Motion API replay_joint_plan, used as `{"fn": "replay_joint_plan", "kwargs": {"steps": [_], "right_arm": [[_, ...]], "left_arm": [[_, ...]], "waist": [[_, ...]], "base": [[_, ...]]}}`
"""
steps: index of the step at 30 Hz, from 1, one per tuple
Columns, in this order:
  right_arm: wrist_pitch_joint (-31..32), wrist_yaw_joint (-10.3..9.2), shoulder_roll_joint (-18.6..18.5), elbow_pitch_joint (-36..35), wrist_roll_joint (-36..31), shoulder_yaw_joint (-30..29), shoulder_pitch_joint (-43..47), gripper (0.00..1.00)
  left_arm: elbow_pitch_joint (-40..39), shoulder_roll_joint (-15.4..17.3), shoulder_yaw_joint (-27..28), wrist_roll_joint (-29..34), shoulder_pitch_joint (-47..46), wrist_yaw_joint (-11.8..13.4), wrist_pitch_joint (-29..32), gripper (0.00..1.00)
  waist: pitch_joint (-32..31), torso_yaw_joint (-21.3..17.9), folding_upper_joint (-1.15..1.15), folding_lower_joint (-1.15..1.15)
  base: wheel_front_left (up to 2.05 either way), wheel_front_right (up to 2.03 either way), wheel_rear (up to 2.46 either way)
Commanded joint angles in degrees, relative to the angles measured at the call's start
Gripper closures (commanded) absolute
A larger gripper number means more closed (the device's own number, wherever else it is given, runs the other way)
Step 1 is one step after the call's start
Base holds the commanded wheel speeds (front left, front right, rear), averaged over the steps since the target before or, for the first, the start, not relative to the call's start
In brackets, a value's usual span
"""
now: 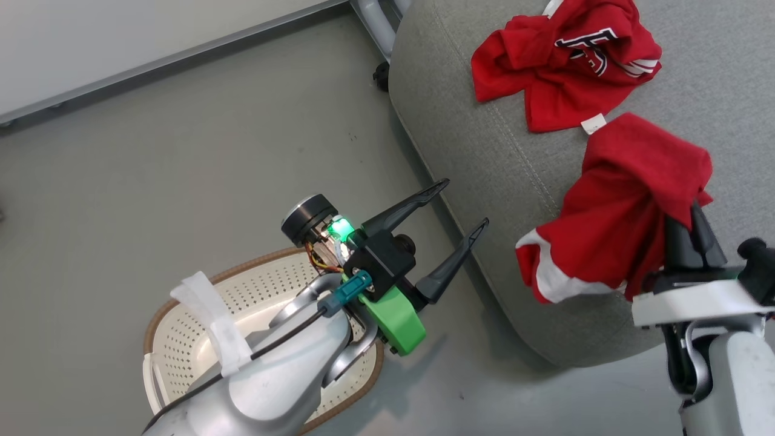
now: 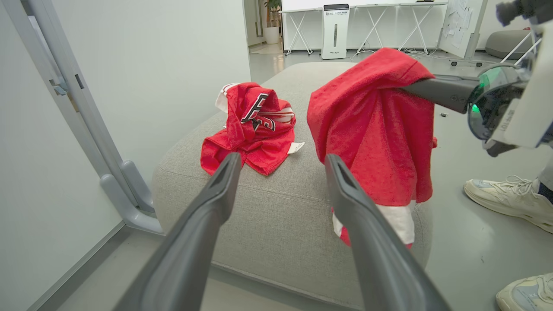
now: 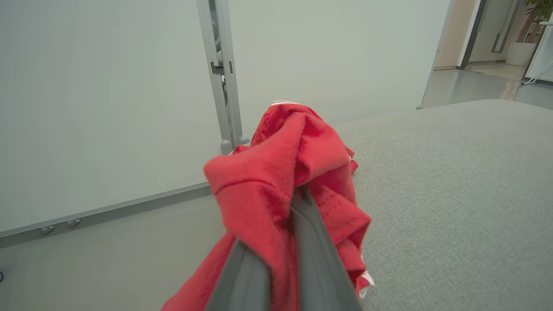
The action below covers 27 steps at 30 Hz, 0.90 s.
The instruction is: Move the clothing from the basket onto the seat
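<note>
Given by the head view: basket (image 1: pixel 242 269) on the floor under the left forearm, beside the seat (image 1: pixel 460 121). Given by the left wrist view: a person's pale shoes (image 2: pixel 505 196) on the floor past the seat's corner. In the right end effector (image 1: pixel 690 233), pinched tight: a red garment (image 1: pixel 623 206), draped over the fingertips, white-trimmed hem hanging at the seat's edge. Between basket and seat, the left end effector (image 1: pixel 465 201), spread wide, holding nothing, apart from both garments. Crumpled on the seat: the logo garment (image 1: pixel 563 66), red, navy-and-white lettering, white stripes, white tag (image 1: pixel 593 123).
</note>
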Motion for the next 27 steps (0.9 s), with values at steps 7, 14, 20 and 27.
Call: {"fn": "replay_joint_plan", "kwargs": {"steps": [7,14,20,27], "right_arm": [[-0.16,-0.06,-0.13,-3.07,-4.43,-3.26,-11.26,1.00],[-0.16,-0.06,-1.87,-2.68,-8.18,-6.10,-24.36,1.00],[-0.16,-0.06,-4.96,1.34,-9.15,-10.04,-35.17,1.00],[-0.16,-0.06,-10.32,9.99,-10.01,-14.41,-46.77,1.00]], "left_arm": [[-1.02,1.83,0.57,0.34,-2.33,0.40,0.38,0.00],[-2.85,3.73,0.70,1.19,-4.21,0.47,1.33,0.00],[-4.60,5.38,0.74,1.94,-5.88,0.43,2.33,0.00],[-6.41,6.65,0.74,2.82,-8.06,0.25,3.05,0.00]], "waist": [[4.27,0.55,0.52,0.00],[10.37,1.39,0.52,0.00],[15.51,2.13,0.52,0.00],[20.34,3.18,0.52,0.00]], "base": [[0.00,0.00,0.00],[0.00,0.00,0.00],[0.00,0.00,0.00],[0.00,0.00,0.00]]}}
